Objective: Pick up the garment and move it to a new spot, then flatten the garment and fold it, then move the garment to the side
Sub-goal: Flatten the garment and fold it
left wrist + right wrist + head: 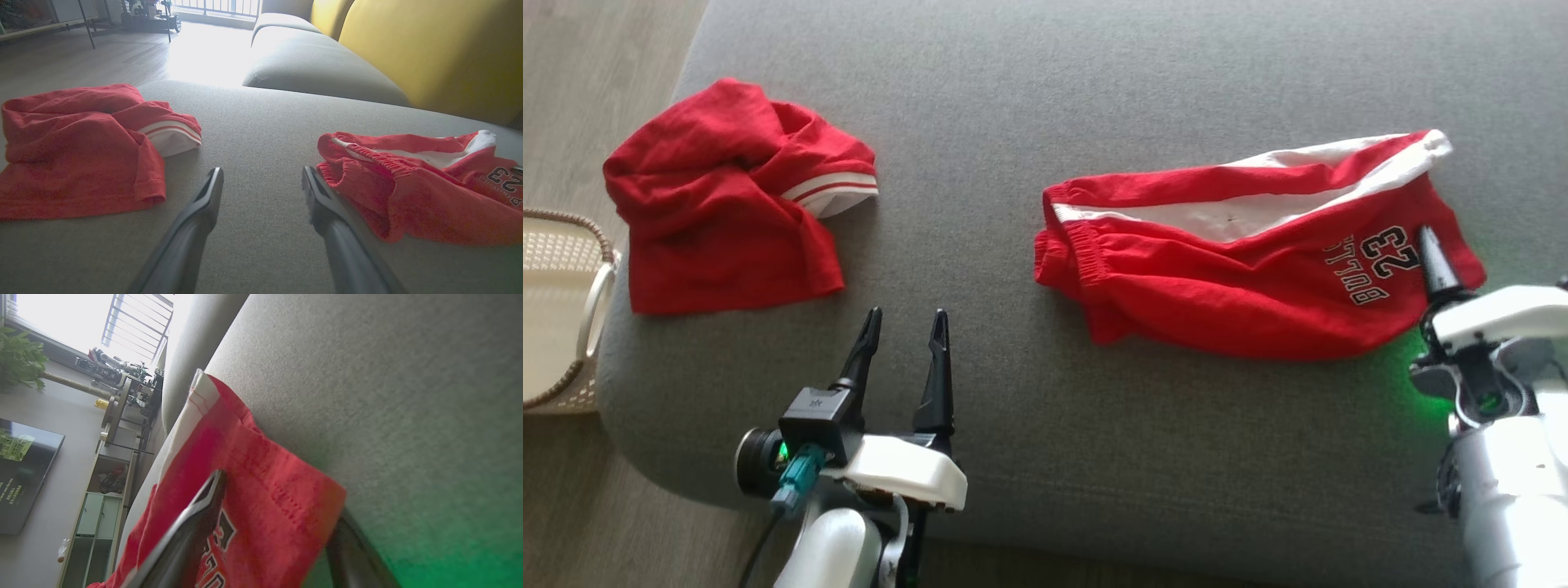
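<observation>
I am easing the right gripper (282, 498) onto the red jersey shorts with white panels and a black "23" print (1241, 278). Its fingers are standing apart, straddling the hem corner, one over the cloth and the other behind its edge, not yet clamping. The left gripper (907, 314) is hovering released above the grey fabric sofa cushion (1094, 82), with the shorts' waistband just off its right fingertip and a crumpled red top with a white-striped cuff (719, 196) off to its left. I am judging the pickup barely begun; moving, flattening, folding and setting aside are all remaining.
</observation>
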